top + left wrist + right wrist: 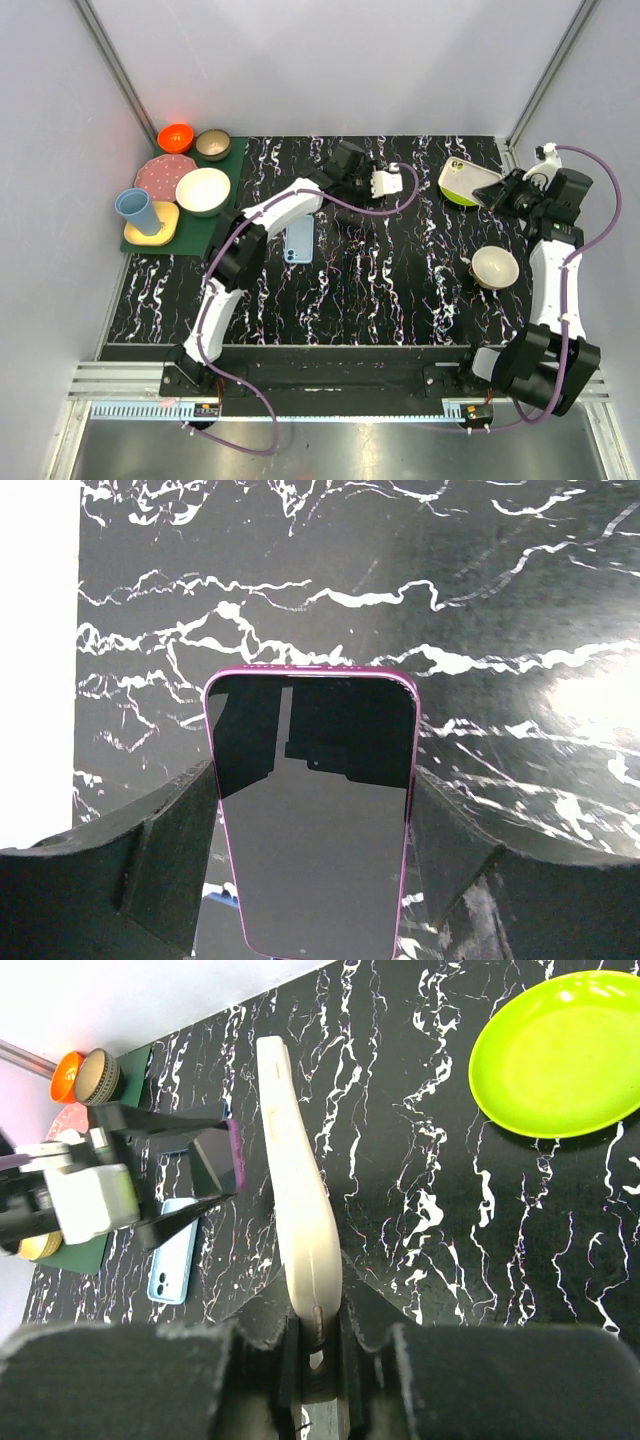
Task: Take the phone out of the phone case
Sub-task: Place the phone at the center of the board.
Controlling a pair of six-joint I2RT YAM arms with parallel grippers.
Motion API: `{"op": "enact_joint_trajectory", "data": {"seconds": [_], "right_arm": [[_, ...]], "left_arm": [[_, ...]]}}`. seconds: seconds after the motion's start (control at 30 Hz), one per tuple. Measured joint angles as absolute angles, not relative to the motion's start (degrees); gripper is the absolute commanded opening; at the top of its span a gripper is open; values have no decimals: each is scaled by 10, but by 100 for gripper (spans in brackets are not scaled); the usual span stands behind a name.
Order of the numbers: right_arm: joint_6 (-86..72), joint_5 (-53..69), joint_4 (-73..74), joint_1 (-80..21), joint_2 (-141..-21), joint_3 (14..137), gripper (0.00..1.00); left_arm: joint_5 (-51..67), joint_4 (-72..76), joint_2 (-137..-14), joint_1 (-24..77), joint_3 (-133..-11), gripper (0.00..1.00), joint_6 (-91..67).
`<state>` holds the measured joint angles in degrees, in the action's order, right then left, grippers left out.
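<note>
left claw (312, 845) is clamped on the phone (312, 780) by its long sides, screen up, above the table (400, 290). right claw (318, 1332) pinches the cream case (295, 1190) edge-on, well apart from the phone, so the phone looks already out. risks imo: the grip is only on the phone's smooth edges, so a quick swing or tilt could let it slide out & drop. the case is held at one thin end and could flex, twist free, and land near the green plate (560, 1055).
</note>
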<state>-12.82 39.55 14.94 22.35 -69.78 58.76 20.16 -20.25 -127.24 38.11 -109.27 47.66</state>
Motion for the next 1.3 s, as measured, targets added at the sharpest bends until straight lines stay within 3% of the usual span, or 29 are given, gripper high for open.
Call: {"op": "enact_joint_trajectory", "data": {"seconds": [0.3, 0.67, 0.7, 0.77, 0.87, 1.0, 1.1, 1.3], "right_arm": [[-133, 401, 144, 226, -686, 564, 0], [-153, 424, 126, 232, -667, 540, 0], [-155, 428, 123, 233, -665, 539, 0], [-158, 432, 114, 234, -660, 537, 0], [-163, 439, 110, 236, -656, 534, 0], [-168, 446, 105, 238, -656, 531, 0], [-170, 448, 102, 240, -653, 529, 0], [-178, 458, 100, 241, -651, 528, 0]], "left_arm": [[159, -181, -1410, 405, -1231, 0, 531], [82, -84, -1523, 419, -1304, 0, 593], [76, -77, -1525, 419, -1305, 12, 598], [65, -64, -1529, 419, -1305, 19, 604], [51, -38, -1539, 418, -1305, 42, 612], [41, -23, -1543, 418, -1305, 65, 617], [40, -19, -1544, 417, -1305, 71, 617], [37, 11, -1543, 417, -1292, 99, 617]]}}
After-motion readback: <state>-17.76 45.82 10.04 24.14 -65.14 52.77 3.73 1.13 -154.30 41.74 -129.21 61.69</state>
